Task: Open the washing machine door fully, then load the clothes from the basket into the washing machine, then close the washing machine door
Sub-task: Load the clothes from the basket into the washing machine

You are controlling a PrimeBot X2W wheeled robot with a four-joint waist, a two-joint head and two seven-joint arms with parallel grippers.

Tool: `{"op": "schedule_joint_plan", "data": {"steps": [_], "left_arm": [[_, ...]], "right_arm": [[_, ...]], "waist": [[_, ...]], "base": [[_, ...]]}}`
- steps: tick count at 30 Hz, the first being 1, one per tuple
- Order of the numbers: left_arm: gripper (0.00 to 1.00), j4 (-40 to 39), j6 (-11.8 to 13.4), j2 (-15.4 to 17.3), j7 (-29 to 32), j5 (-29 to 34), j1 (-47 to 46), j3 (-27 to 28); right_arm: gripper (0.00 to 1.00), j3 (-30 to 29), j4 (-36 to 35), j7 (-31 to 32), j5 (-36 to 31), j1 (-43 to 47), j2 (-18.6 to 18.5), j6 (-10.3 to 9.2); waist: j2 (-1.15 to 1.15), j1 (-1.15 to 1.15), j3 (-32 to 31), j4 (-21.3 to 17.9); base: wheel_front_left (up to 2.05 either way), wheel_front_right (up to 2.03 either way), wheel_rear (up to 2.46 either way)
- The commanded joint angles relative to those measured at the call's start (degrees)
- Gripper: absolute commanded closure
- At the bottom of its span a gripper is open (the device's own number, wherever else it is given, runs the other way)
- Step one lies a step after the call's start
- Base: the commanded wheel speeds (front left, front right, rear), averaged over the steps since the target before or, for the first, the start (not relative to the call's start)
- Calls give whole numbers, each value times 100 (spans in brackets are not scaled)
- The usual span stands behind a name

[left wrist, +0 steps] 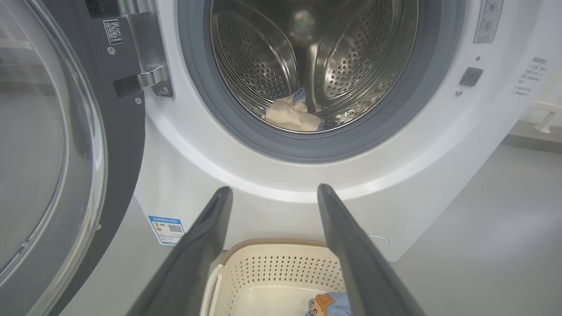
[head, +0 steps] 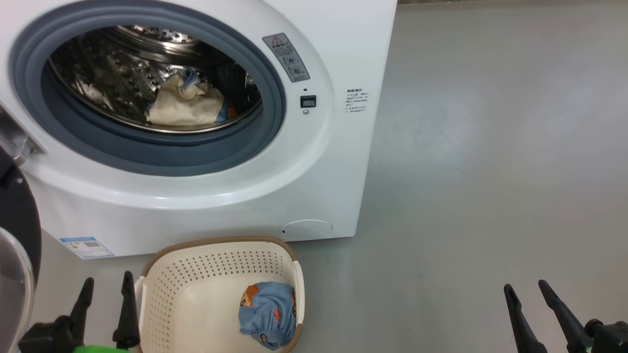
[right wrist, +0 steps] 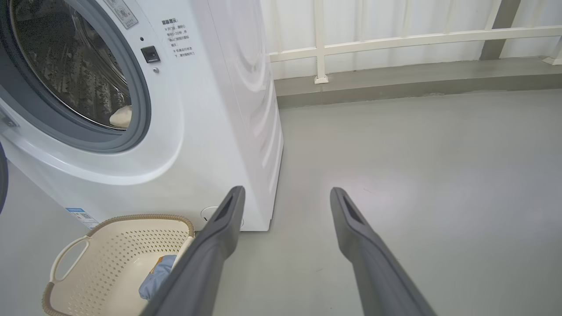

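Grey floor [head: 490, 147] | door [left wrist: 52, 153] open | left end effector [head: 109, 277], right end effector [head: 525, 284]: spread wide, empty | loading | likely next: garment [head: 267, 314] in basket [head: 221, 241], right of left end effector.

Grey floor [right wrist: 417, 153]; white railing [right wrist: 319, 26] on a raised ledge [right wrist: 395, 81], perhaps concrete.

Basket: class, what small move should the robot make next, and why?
Probably lower the left gripper, its fingers open and empty, into the basket over the blue garment lying there. The door stands open and a cream garment already lies in the drum.
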Motion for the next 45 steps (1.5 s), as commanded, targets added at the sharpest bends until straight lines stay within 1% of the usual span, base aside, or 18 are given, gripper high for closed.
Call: {"op": "schedule_joint_plan", "data": {"steps": [1, 12, 26, 33, 38, 45], "left_arm": [[0, -193, -9, 105, -37, 87, -20, 230], [0, -355, -9, 61, -37, 157, 59, 228], [0, -205, -9, -18, -37, 97, -1, 118], [0, 118, -9, -142, -37, 39, -223, -57], [0, 552, -9, -195, -37, -79, -498, -307], [0, 1548, -9, -52, -37, -312, -1156, -813]], "right_arm": [[0, 89, -137, -69, 34, 20, -105, 9], [0, 85, -173, -69, 32, 25, -109, 9], [0, 153, -186, -69, 18, -136, -66, 9], [0, 215, -227, -69, 4, -382, 8, 9], [0, 260, -274, -69, -11, -630, 53, 9], [0, 320, -308, -69, -46, -1000, 149, 9]], "waist": [[0, 0, -27, -11], [0, 0, 14, 1], [0, 0, 239, -37], [0, 0, 565, -65], [0, 0, 908, -95], [0, 0, 1404, -154]], "base": [[0, 0, 0], [0, 0, 0], [0, 0, 0], [0, 0, 0], [0, 0, 0], [0, 0, 0]]}}
